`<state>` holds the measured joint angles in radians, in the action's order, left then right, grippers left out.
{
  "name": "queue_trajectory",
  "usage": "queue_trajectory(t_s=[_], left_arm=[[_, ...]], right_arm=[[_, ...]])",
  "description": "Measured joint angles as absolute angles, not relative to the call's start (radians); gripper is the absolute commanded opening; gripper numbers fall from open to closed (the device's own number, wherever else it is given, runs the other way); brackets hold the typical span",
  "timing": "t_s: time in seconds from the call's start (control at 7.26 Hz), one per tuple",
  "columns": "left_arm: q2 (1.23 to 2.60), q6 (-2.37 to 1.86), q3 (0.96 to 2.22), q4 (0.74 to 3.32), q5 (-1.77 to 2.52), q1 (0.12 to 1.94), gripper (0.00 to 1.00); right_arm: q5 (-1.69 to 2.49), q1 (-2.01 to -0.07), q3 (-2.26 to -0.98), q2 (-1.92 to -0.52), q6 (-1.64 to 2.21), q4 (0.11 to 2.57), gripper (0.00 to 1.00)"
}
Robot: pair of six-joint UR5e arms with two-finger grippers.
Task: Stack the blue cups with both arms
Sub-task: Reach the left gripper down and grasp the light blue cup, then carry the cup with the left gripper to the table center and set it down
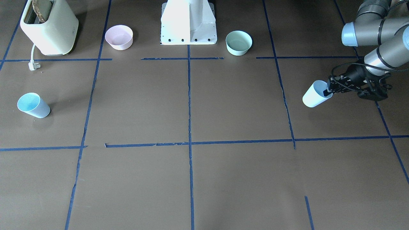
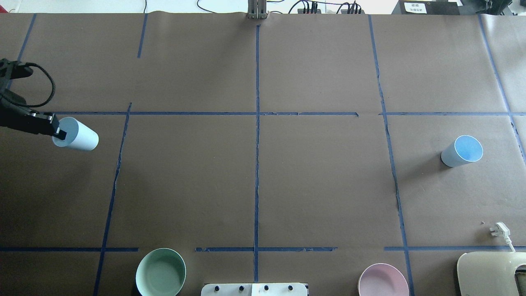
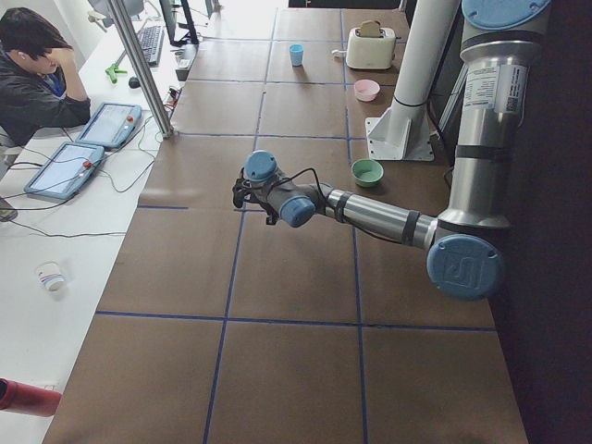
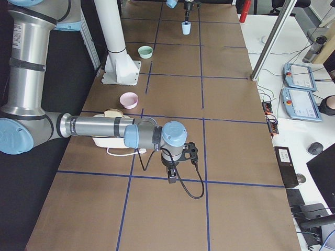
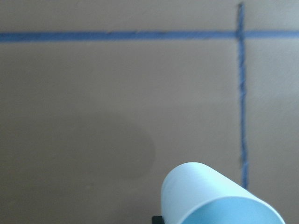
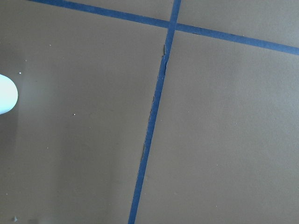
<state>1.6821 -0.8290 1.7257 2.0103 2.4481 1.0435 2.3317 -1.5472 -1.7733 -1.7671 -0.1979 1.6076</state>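
My left gripper [image 1: 328,90] is shut on the rim of one blue cup [image 1: 314,95] and holds it tilted, base pointing to the table's middle. They also show in the overhead view: gripper [image 2: 57,130], cup [image 2: 79,135]. The left wrist view shows the cup [image 5: 210,193] at the bottom. The other blue cup [image 2: 461,151] stands upright on the table on the robot's right, also in the front view [image 1: 33,105]. My right gripper [image 4: 171,175] shows only in the exterior right view, hanging above the table; it is open.
A mint-green bowl [image 2: 160,272] and a pink bowl [image 2: 383,281] sit near the white pedestal base [image 1: 188,22]. A cream toaster [image 1: 49,27] with its plug [image 1: 33,65] stands near the robot's right. Blue tape lines cross the brown table [image 2: 254,181].
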Motion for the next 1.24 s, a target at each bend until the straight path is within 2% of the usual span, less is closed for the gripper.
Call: queue_trajectory(t_s=[0.41, 0.69, 0.96, 1.24], left_arm=[[1.954, -1.156, 1.721, 1.876, 2.369, 0.840, 0.00], [2.169, -1.304, 1.700, 1.692, 2.212, 0.693, 0.00], [2.295, -1.382, 1.645, 1.628, 2.092, 0.585, 0.00], [2.357, -1.401, 1.572, 1.627, 2.041, 0.545, 0.08]], right_arm=[[2.332, -1.547, -1.773, -1.767, -0.198, 1.608, 1.00], [2.333, -1.547, -1.772, -1.767, -0.198, 1.608, 1.00], [2.333, -1.547, -1.769, -1.767, -0.198, 1.609, 1.00], [2.333, -1.548, -1.767, -1.767, -0.198, 1.609, 1.00]])
